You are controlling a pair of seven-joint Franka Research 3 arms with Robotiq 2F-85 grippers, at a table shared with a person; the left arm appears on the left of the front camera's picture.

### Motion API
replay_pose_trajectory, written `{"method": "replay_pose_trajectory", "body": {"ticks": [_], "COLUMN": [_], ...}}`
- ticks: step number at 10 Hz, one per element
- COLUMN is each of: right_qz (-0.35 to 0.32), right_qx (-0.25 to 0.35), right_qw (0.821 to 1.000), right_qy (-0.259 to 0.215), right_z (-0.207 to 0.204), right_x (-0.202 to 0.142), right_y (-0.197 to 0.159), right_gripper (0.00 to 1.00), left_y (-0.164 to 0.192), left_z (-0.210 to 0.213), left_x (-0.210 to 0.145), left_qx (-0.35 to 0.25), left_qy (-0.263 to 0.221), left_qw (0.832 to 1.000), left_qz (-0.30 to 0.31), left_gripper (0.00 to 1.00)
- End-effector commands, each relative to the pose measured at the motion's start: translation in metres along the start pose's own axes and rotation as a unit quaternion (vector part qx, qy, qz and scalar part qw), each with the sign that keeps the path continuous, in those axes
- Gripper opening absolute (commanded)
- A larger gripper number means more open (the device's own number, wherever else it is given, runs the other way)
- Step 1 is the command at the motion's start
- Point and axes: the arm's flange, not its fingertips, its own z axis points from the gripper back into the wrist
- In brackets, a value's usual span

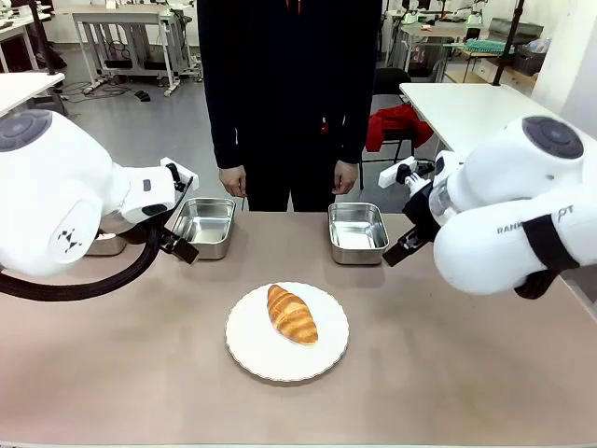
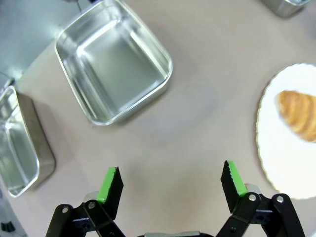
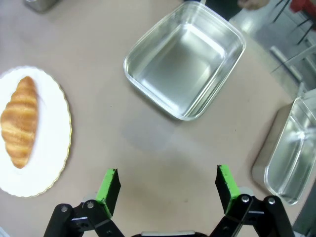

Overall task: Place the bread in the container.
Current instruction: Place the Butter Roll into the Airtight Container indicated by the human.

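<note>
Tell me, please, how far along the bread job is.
Nothing looks done yet: the bread lies on the white plate, and the left container and right container are empty. Nothing is in hand: left gripper and right gripper hang open over the table. Left to do: grasp the bread, set it in a container.

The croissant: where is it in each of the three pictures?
Front view: the croissant sits near the middle of the picture, a bit below centre.
Left wrist view: the croissant is at the right edge, about halfway up.
Right wrist view: the croissant is at the left edge, about halfway up.
Shared landmark: the white plate under it.
</note>
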Motion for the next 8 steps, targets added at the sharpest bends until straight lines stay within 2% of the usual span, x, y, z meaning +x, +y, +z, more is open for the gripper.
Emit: {"method": "replay_pose_trajectory", "body": {"ticks": [1, 2, 3, 5, 6, 8], "right_qz": [0.012, 0.008, 0.001, -0.005, 0.0, -0.008], "right_qx": [0.033, 0.042, 0.059, 0.076, 0.089, 0.098], "right_qw": [0.999, 0.998, 0.997, 0.994, 0.992, 0.987], "right_qy": [-0.026, -0.041, -0.055, -0.077, -0.088, -0.123], "right_z": [0.046, 0.064, 0.081, 0.094, 0.093, 0.084], "right_x": [0.031, 0.038, 0.034, 0.004, -0.014, -0.042], "right_y": [-0.055, -0.083, -0.117, -0.173, -0.194, -0.214], "right_gripper": [1.0, 1.0, 1.0, 1.0, 1.0, 1.0], "left_y": [0.039, 0.056, 0.083, 0.153, 0.188, 0.234], "left_z": [0.046, 0.065, 0.087, 0.112, 0.114, 0.119], "left_x": [0.022, 0.03, 0.034, 0.024, 0.012, -0.015], "left_qx": [-0.042, -0.046, -0.057, -0.087, -0.122, -0.101], "left_qy": [0.01, 0.027, 0.022, -0.004, -0.018, -0.071], "left_qw": [0.999, 0.997, 0.997, 0.995, 0.989, 0.984], "left_qz": [-0.028, -0.049, -0.057, -0.058, -0.084, -0.129], "left_gripper": [1.0, 1.0, 1.0, 1.0, 1.0, 1.0]}}
